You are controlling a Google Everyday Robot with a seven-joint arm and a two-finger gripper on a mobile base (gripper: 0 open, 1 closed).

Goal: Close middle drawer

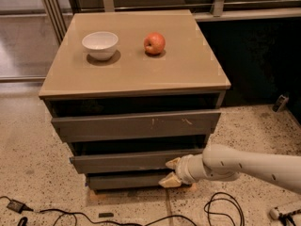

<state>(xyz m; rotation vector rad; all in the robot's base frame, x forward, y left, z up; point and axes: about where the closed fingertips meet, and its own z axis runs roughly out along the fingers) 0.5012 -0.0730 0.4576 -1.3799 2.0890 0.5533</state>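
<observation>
The camera view looks down on a low cabinet with a tan top (141,72). A white bowl (99,44) stands on the top toward the left, and a red apple (154,43) sits to its right, well apart from it.

Three grey-brown drawer fronts are stacked below the top. The upper drawer front (113,126) is the tallest and has a few pale scratch marks right of its middle; they form no letters. The middle drawer (122,162) sits directly beneath it. Its front is plain, with no handle or label, and a dark gap runs along its upper edge. How far it stands out cannot be told from this angle. The bottom drawer front (122,180) is the shortest in width.

A white arm (249,166) reaches in low from the right. The gripper (170,172) is at the right end of the middle drawer's front. Its cream fingers (173,163) are about half open and hold nothing. The upper finger is against the lower right part of the middle front, and the lower finger is in front of the bottom drawer.

Black cables (94,217) trail across the speckled floor (28,173) before the cabinet.
</observation>
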